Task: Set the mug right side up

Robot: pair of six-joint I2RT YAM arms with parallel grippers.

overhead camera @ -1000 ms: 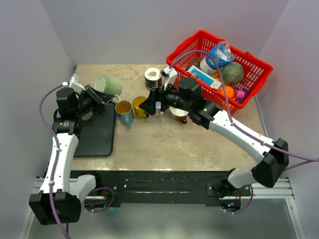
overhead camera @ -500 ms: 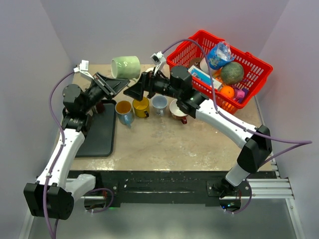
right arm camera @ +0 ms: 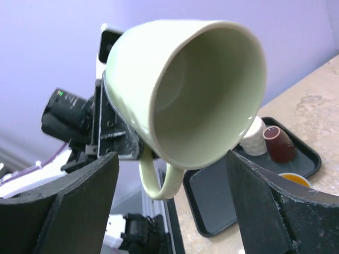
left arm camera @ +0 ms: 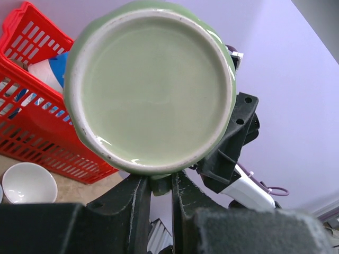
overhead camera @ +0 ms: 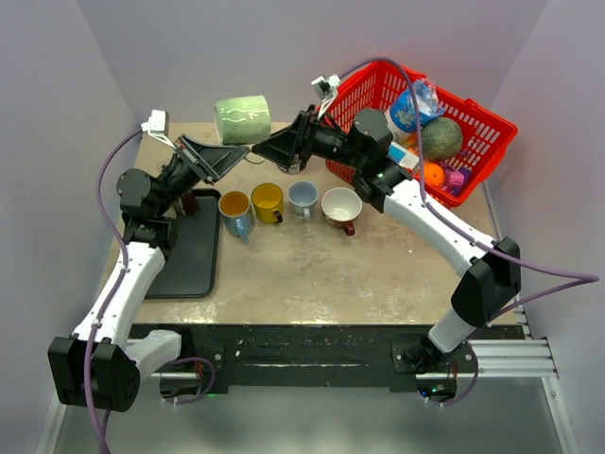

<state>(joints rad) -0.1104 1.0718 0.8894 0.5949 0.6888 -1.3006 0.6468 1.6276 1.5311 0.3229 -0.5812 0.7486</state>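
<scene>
The pale green mug (overhead camera: pixel 242 119) hangs in the air above the table's back left, lying on its side. My left gripper (overhead camera: pixel 234 151) is shut on its handle from below; in the left wrist view the mug's base (left arm camera: pixel 151 87) fills the frame and my left gripper (left arm camera: pixel 160 185) pinches the handle. My right gripper (overhead camera: pixel 269 151) is open right beside the mug. In the right wrist view the mug's mouth (right arm camera: pixel 206 100) faces the camera with its handle (right arm camera: pixel 159 177) pointing down, between my right gripper's (right arm camera: pixel 172 169) wide-open jaws, which do not touch it.
A row of upright mugs stands mid-table: blue (overhead camera: pixel 234 210), yellow (overhead camera: pixel 267 200), light blue (overhead camera: pixel 302 197), and white with a red handle (overhead camera: pixel 341 206). A black tray (overhead camera: pixel 184 251) lies at the left. A red basket (overhead camera: pixel 492 118) full of items sits at the back right.
My left arm has lifted the green mug up off the table's left side and to the right. My right gripper has risen from the mug row to the mug's mouth.
</scene>
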